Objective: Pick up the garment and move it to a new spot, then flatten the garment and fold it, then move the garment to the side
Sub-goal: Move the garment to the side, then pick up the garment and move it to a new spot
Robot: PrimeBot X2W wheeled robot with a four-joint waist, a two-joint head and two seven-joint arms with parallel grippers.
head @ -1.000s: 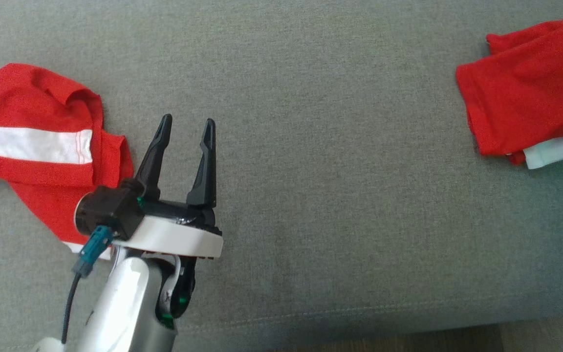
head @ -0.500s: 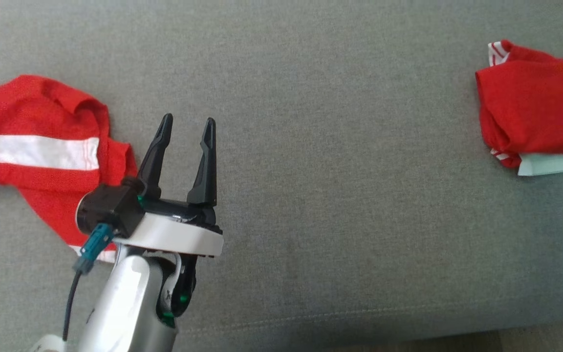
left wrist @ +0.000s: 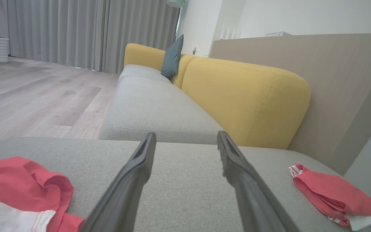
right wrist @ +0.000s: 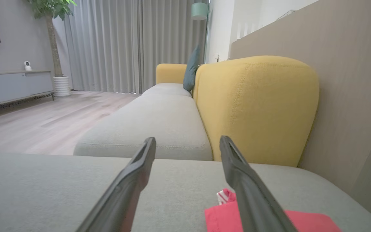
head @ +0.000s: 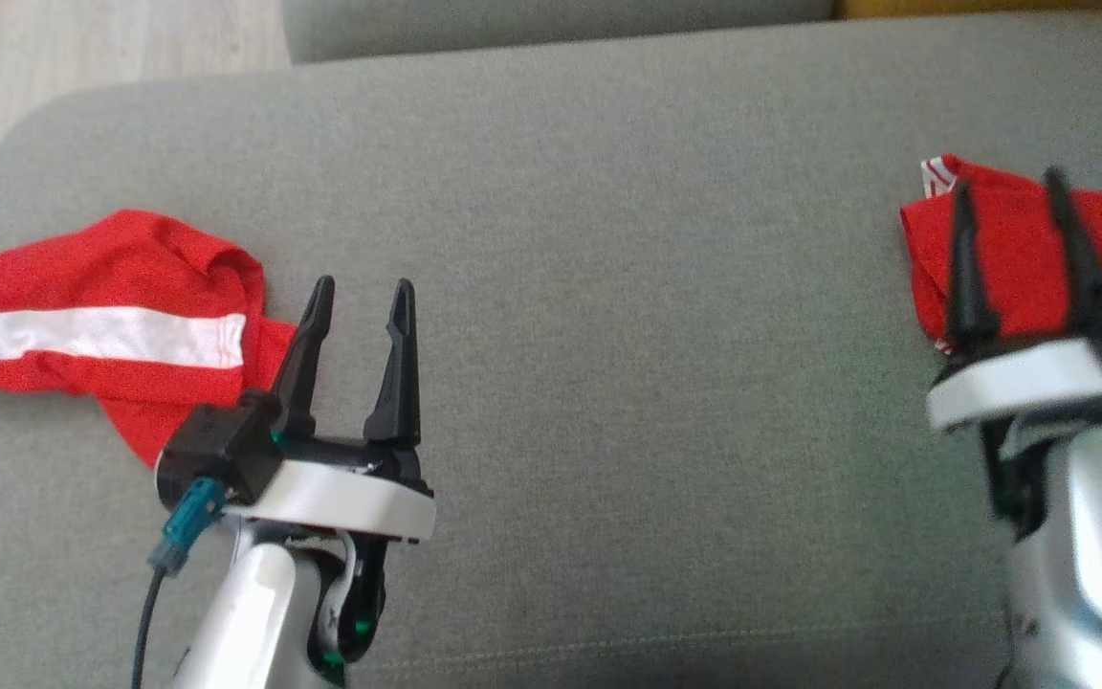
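Observation:
A folded red garment (head: 1020, 258) with a white-striped corner lies at the right end of the grey seat. My right gripper (head: 1007, 182) hovers over its near part, open, with nothing between the fingers. In the right wrist view that gripper (right wrist: 188, 140) points along the seat, with the folded garment (right wrist: 221, 219) low under its right finger. A crumpled red garment (head: 101, 325) with a white band lies at the left. My left gripper (head: 362, 287) stands open just right of it, apart from the cloth. The left wrist view shows the left gripper (left wrist: 186, 135), the crumpled garment (left wrist: 18, 180) and the folded one (left wrist: 333, 193).
The grey seat cushion (head: 608, 239) spans the head view; its front seam runs near the bottom. Wooden floor (head: 82, 48) lies past the left corner. A yellow backrest (left wrist: 246, 96), a teal pillow (left wrist: 172, 58) and a beige wall panel (left wrist: 349, 80) stand beyond.
The head camera has shifted, so the seat's far edge and the floor now show. My right gripper has come into view, open, over the folded garment. The left gripper stays open.

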